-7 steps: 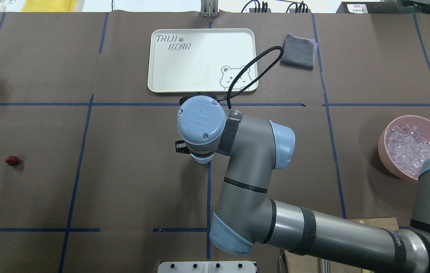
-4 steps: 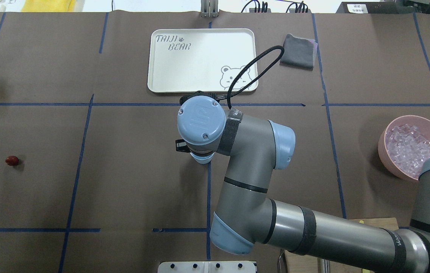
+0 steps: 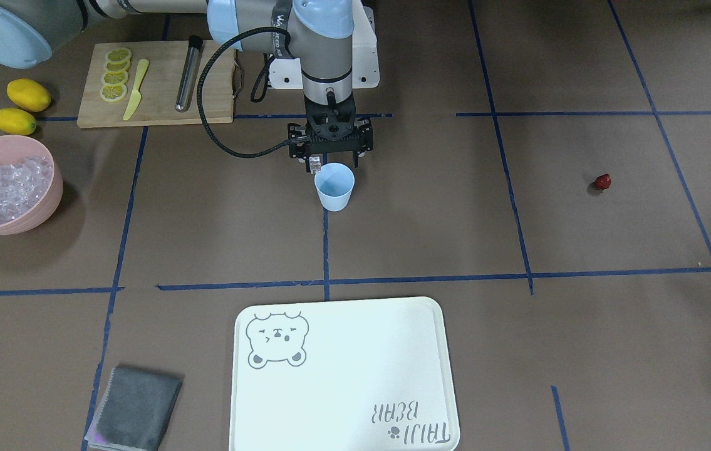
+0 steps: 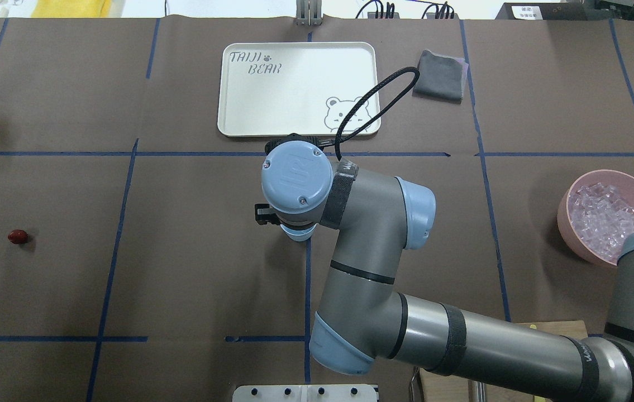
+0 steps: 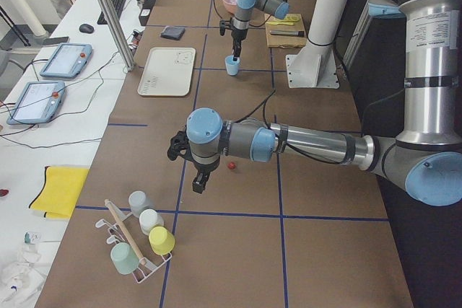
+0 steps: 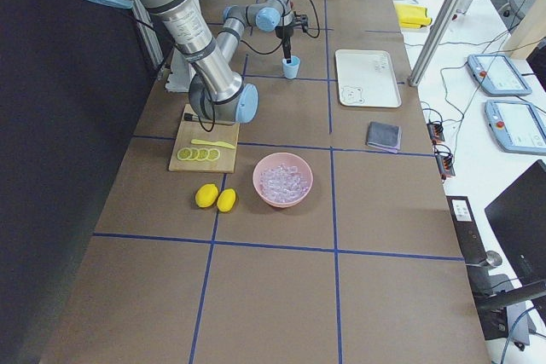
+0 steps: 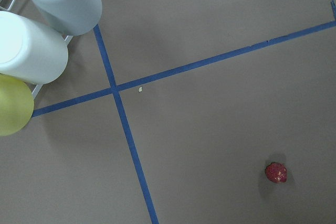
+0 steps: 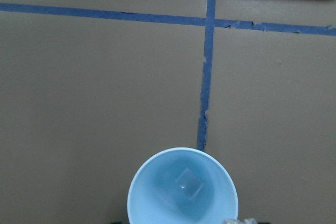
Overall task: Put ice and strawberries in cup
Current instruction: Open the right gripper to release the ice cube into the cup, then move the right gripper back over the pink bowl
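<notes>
Pale blue plastic tumbler (image 8: 157, 195) is holding one clear ice cube (image 8: 189, 185); right tool (image 3: 332, 160) hanging wide above it; left tool (image 5: 197, 187) spread: cannot tell.

Cup (image 3: 334, 188): pale blue, plain.
Ice cube (image 8: 189, 186) in it: clear, whitish.
Strawberry (image 3: 602, 181): dark red.
Bowl (image 3: 29, 216): pink, unpatterned, filled with ice (image 3: 1, 188), glassy and colourless.
Tray (image 3: 355, 363): cream-white, with a grey bear outline and grey lettering.
Cloth (image 3: 136, 407): dark grey.
Lemons (image 3: 28, 94): yellow.
Table cover (image 3: 455, 238): brown, gridded with blue tape lines (image 3: 430, 279).
</notes>
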Motion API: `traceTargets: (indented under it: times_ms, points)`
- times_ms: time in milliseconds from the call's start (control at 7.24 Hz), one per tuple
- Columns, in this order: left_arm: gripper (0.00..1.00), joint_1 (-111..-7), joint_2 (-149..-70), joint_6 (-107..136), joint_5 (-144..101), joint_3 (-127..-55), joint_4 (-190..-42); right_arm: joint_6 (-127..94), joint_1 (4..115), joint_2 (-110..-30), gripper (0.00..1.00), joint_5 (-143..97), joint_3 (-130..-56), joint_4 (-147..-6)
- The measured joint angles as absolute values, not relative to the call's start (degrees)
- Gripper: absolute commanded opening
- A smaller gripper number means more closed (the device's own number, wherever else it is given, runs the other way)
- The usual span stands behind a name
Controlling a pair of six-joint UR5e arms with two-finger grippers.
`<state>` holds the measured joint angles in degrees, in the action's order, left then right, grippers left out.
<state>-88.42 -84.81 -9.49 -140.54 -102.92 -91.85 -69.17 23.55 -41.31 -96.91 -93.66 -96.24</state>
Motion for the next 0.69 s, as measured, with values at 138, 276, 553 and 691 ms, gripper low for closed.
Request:
traceTargets:
  times_ms: [138, 276, 553, 691]
  points:
    - [1.0, -88.42, -84.82, -9.49, -140.54, -102.91, -91.84, -69.55, 23.55, -40.73, 0.99, -96.93, -93.66, -96.21]
    - [1.0, -88.42, -84.81, -9.49, -140.54, -102.87, -91.85, -70.41, 23.54, -39.93, 0.99, -96.94, -93.64, -96.22]
    - [1.0, -88.42, -84.81, -9.51, -140.54, -102.84, -91.85, -71.35, 23.53, -39.53, 0.99, -96.94, -93.61, -96.31]
    - [1.0, -88.42, -84.81, -9.53, -140.54, -102.83, -91.85, -71.1, 23.63, -39.58, 0.99, -96.97, -93.61, -96.34]
